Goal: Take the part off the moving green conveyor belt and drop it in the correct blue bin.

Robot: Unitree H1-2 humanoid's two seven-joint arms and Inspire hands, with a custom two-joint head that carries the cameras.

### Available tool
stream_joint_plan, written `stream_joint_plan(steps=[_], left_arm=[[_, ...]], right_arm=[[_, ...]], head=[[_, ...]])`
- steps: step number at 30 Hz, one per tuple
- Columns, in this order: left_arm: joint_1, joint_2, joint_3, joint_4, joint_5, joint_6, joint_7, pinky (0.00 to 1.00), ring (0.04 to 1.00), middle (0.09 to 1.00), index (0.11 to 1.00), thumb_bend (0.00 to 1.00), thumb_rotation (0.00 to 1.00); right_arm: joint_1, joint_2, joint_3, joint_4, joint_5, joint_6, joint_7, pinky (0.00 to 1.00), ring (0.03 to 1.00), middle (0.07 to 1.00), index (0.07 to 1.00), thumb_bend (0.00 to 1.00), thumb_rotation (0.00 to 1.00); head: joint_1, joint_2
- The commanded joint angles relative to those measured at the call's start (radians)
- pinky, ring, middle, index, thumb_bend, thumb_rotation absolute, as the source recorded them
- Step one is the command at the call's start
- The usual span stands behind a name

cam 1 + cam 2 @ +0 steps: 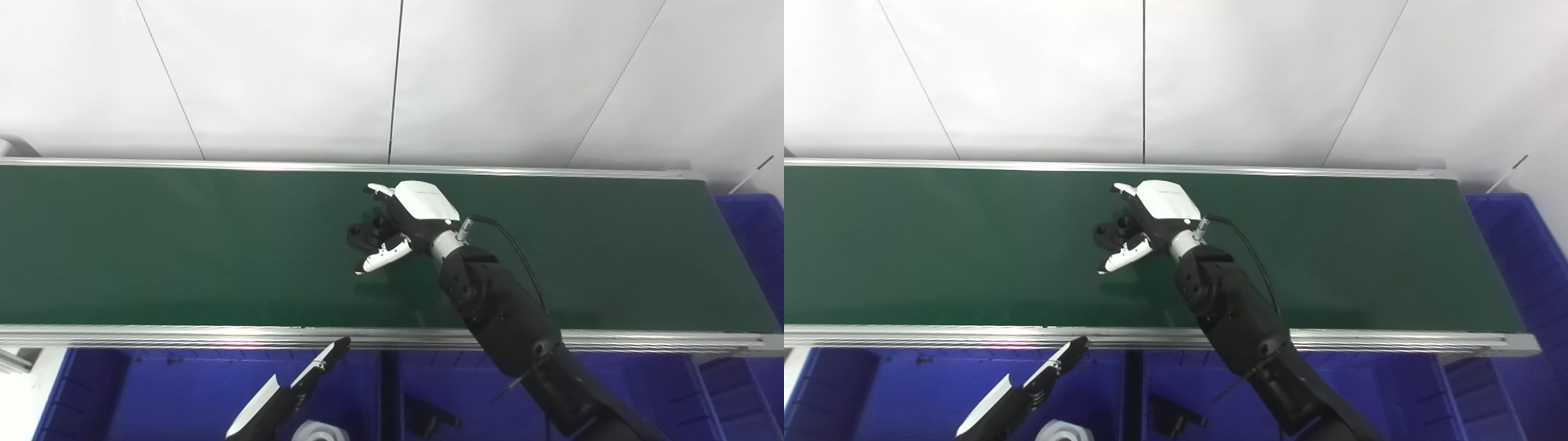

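1. The part [365, 234] sits mid-belt, a small black piece with round bosses and holes, lying flat on the green conveyor belt [184, 245], right at the fingertips of the right hand [401, 223]

2. It looks like rigid moulded plastic or metal: stiff, light, not fragile by my read, though dark on dark green makes its outline hard to trace

3. Best hold, I'd judge, is a pinch across its narrow body, thumb on the near side and fingers on the far side; the flat profile leaves little edge to catch, so it may skid on the belt

4. The right hand is spread around the part, fingers above, thumb [383, 256] below, not yet clamped on it as far as I can tell; contact is hidden by the fingers

5. The left hand [288, 392] waits low over the near blue bin [153, 392], fingers extended and apart, holding nothing

6. A black part [432, 419] lies in the next blue bin [643, 392] along, a white round part [318, 432] in the near one; another bin [756, 233] stands at the belt's right end
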Motion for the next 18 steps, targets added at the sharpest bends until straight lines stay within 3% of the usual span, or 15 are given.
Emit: stream_joint_plan(steps=[1,2,5,8,13,18], left_arm=[[0.006,0.0,-0.005,-0.028,-0.012,-0.017,0.011,1.0,1.0,1.0,1.0,0.97,0.4],[0.005,0.0,-0.006,-0.029,-0.011,-0.017,0.013,1.0,1.0,1.0,1.0,0.97,0.4],[0.003,0.001,-0.007,-0.026,-0.025,-0.017,0.003,1.0,1.0,1.0,1.0,0.97,0.41],[0.001,0.004,-0.009,-0.031,-0.02,-0.017,0.006,1.0,1.0,1.0,1.0,0.96,0.41],[0.002,0.006,-0.008,-0.04,-0.007,-0.017,0.016,1.0,1.0,1.0,1.0,0.96,0.42],[0.006,0.007,-0.006,-0.053,0.005,-0.017,0.018,1.0,1.0,1.0,1.0,0.97,0.43]], right_arm=[[0.031,-0.013,0.018,-0.029,0.005,-0.007,0.042,0.6,0.71,0.77,0.883,0.88,0.42],[0.04,-0.023,0.025,-0.052,0.002,-0.002,0.053,0.59,0.698,0.76,0.881,0.87,0.41],[0.053,-0.049,0.045,-0.114,-0.007,0.022,0.112,0.28,0.353,0.451,0.877,0.83,0.37],[0.062,-0.066,0.055,-0.166,-0.019,0.056,0.171,0.18,0.231,0.336,0.864,0.84,0.35],[0.066,-0.086,0.074,-0.208,-0.057,0.117,0.268,0.24,0.297,0.41,0.856,0.85,0.34],[0.086,-0.102,0.086,-0.232,-0.078,0.116,0.296,0.24,0.288,0.396,0.851,0.84,0.33]], head=[[0.001,0.001],[0.0,0.002],[-0.002,0.003],[-0.004,0.006],[-0.006,0.012],[-0.007,0.02]])
